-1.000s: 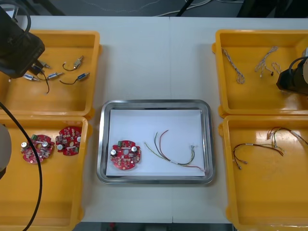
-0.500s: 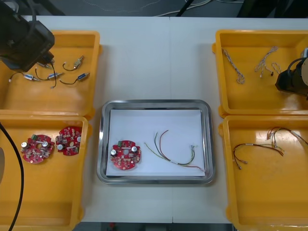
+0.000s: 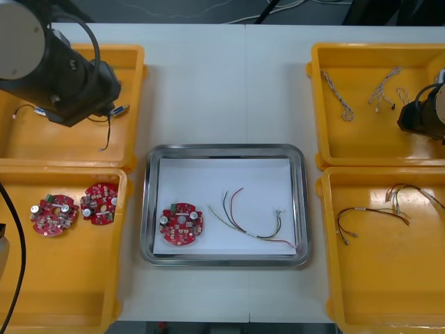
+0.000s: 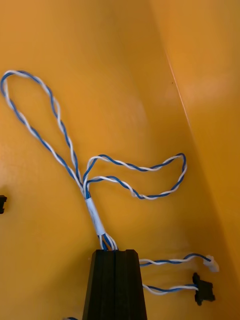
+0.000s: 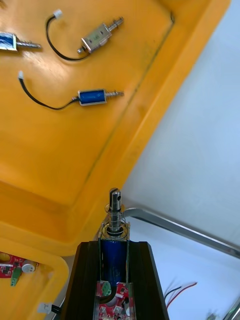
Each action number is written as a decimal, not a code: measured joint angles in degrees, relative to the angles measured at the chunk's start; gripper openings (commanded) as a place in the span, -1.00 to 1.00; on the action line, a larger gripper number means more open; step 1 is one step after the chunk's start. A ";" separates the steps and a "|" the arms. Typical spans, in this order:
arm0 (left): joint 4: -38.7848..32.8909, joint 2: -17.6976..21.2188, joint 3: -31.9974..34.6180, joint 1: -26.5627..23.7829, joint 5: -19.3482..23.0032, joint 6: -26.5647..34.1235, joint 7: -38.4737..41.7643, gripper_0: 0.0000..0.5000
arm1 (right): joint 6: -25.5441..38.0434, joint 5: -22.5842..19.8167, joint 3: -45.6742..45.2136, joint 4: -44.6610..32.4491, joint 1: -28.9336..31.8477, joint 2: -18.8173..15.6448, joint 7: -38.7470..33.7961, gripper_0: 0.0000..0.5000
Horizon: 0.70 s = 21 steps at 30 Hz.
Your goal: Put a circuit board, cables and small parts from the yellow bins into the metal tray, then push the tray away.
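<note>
The left hand (image 5: 115, 245) has swung across the far-left yellow bin (image 3: 132, 69) toward its inner wall, nearer the metal tray (image 3: 149, 209). It is clamped on a small metal part (image 5: 114, 220) whose black lead (image 3: 106, 136) now dangles clear. The right hand (image 4: 115, 252) stays over the far-right bin (image 3: 316, 104), fingers pressed together above a twisted blue and white cable (image 4: 130, 167).
</note>
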 measured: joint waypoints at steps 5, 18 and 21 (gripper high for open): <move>-1.10 -0.04 -4.16 0.03 0.64 0.00 -0.04 -1.00 | 0.37 -0.40 0.00 0.02 -0.76 0.00 0.01 -1.00; -2.69 -2.34 -12.77 1.09 0.51 0.01 -0.24 -1.00 | 11.79 -0.88 0.31 0.06 -7.65 0.95 0.05 -1.00; -2.75 -2.52 -15.22 1.79 -0.34 0.01 -0.83 -1.00 | 12.86 -1.01 0.31 0.06 -8.38 2.02 0.05 -1.00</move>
